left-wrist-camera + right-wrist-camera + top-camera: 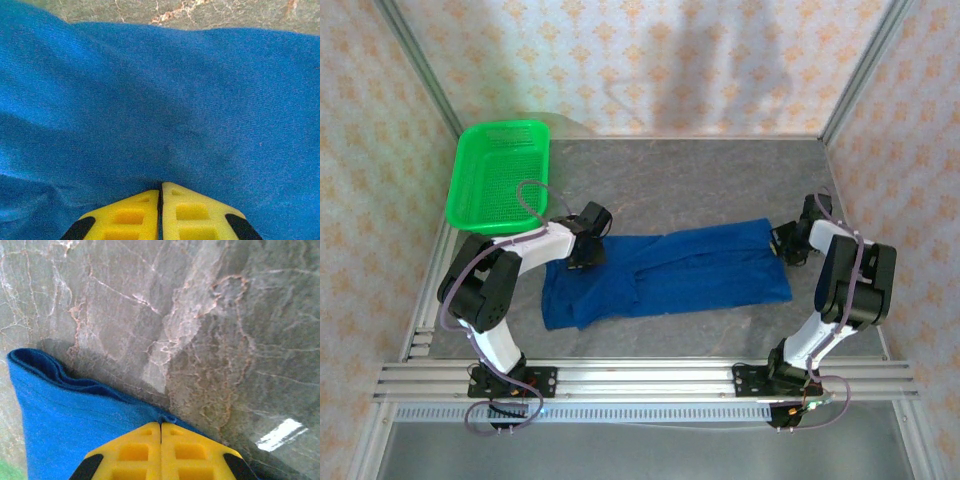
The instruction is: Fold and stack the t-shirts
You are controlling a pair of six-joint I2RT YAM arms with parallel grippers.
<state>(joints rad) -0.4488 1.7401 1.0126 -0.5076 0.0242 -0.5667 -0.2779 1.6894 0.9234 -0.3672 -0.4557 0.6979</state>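
The royal-blue t-shirt [670, 270] lies stretched in a long band across the middle of the table, folded lengthwise, its chest print hidden. My left gripper [586, 250] sits at the shirt's upper left edge. In the left wrist view its yellow fingers [130, 217] are pressed together with the blue cloth [165, 100] drawn toward their tips [160, 185]. My right gripper [780, 243] is at the shirt's upper right corner. In the right wrist view it [160, 424] is shut on a small pucker of the shirt's edge [60, 415].
A green plastic basket [500, 170] stands at the back left, close behind the left arm. The grey marble tabletop [700, 180] is bounded by metal frame rails, with patterned walls behind. An aluminium rail [650, 378] runs along the near edge.
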